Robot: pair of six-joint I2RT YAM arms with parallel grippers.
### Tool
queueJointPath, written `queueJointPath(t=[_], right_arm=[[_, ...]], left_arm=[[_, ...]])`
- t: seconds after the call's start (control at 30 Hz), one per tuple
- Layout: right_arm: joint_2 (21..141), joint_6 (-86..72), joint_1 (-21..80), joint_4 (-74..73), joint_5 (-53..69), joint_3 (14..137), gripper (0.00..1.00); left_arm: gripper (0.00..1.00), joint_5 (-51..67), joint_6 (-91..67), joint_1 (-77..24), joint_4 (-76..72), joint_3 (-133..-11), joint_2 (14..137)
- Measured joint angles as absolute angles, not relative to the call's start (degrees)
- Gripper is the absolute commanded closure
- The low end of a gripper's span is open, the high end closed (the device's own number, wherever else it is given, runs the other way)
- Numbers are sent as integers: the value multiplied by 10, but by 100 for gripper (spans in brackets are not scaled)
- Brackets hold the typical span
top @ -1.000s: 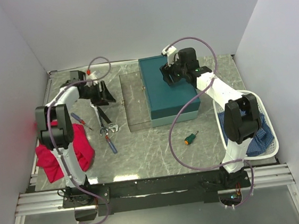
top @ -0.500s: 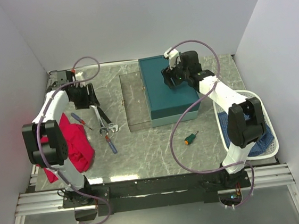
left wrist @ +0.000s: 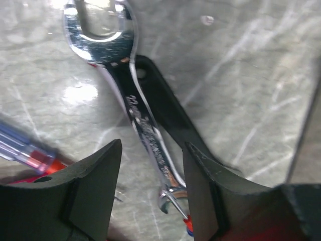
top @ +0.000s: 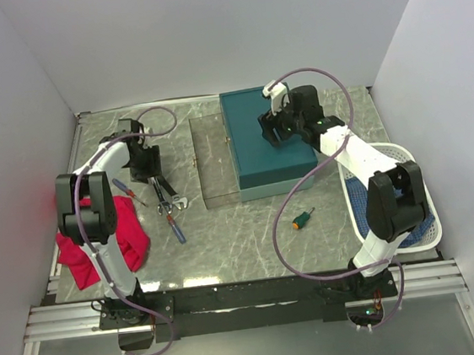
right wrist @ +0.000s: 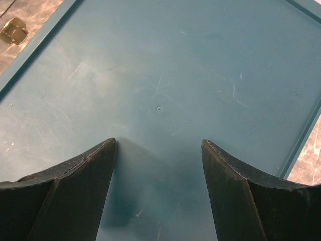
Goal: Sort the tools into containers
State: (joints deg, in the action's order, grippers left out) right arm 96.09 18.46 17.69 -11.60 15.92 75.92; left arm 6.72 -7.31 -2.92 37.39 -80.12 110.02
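Observation:
A silver wrench (left wrist: 131,103) lies across a black tool handle (left wrist: 168,113) on the marble tabletop. My left gripper (left wrist: 151,146) is open just above them, with the wrench's lower end between its fingers. In the top view the left gripper (top: 146,163) is at the back end of this tool cluster (top: 168,197). A red-and-blue screwdriver (top: 175,227) lies in front of the cluster. Another clear blue-and-red handle (left wrist: 22,149) shows left. The stubby orange-and-green screwdriver (top: 302,218) lies at mid-table. My right gripper (right wrist: 158,142) is open and empty over the teal box (top: 264,153).
A white basket (top: 407,168) with blue lining stands at the right edge. A red cloth (top: 99,238) lies at the front left. A clear flat panel (top: 213,163) lies against the box's left side. A brass latch (right wrist: 12,30) shows at the box's edge.
My left gripper has moved forward and down onto the tool cluster. My right gripper has shifted slightly forward over the teal box.

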Motion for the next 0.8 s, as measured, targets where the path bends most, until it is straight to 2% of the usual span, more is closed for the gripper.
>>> queueJointPath(t=[0.5,0.63,0.8], right_arm=[[952,185,178,-114,159,749,23],[952,187,178,-115,159,749,23],[952,189,178,-115,159,749,22]], left_arm=[[45,32,-75,-22,375,-815,1132],[39,46,-56,-17,386,-816,1129],[37,46,-30,-1,419,-809,1090]])
